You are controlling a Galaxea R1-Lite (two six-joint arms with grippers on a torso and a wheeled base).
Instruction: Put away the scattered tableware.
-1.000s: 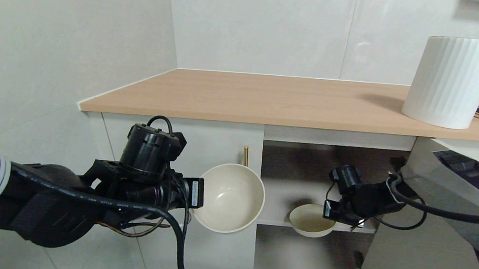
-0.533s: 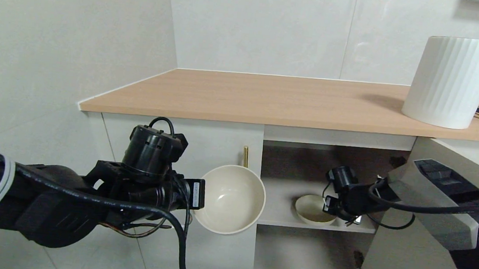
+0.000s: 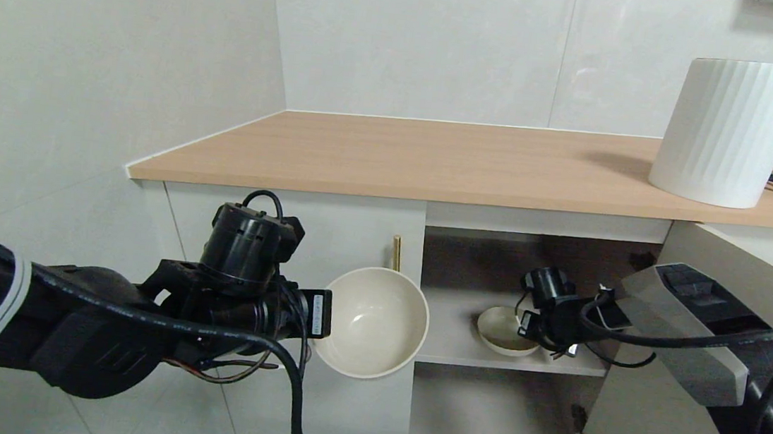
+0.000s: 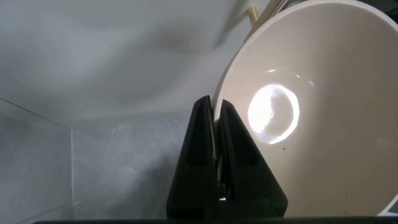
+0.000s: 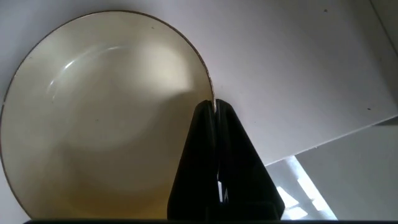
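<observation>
Left pincer (image 3: 317, 314) clamped on the rim of the big cream bowl (image 3: 371, 322), held tipped on its side in front of the closed cabinet door (image 3: 343, 227), just beside the open compartment (image 3: 495, 263). Right pincer (image 3: 537, 332) is inside that compartment, pinching the rim of the small bowl (image 3: 500, 327) at the middle shelf (image 3: 448, 347); can't tell if bowl touches shelf. Ribbed white container (image 3: 728, 129) sits on the surface (image 3: 435, 158) above.

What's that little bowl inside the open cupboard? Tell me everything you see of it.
It is a small shallow cream bowl, round, glossy like glazed ceramic, with a thin darker rim, and empty. It is low over the pale middle shelf of the open cabinet; whether it touches the shelf is unclear. The right gripper pinches its rim.
</observation>
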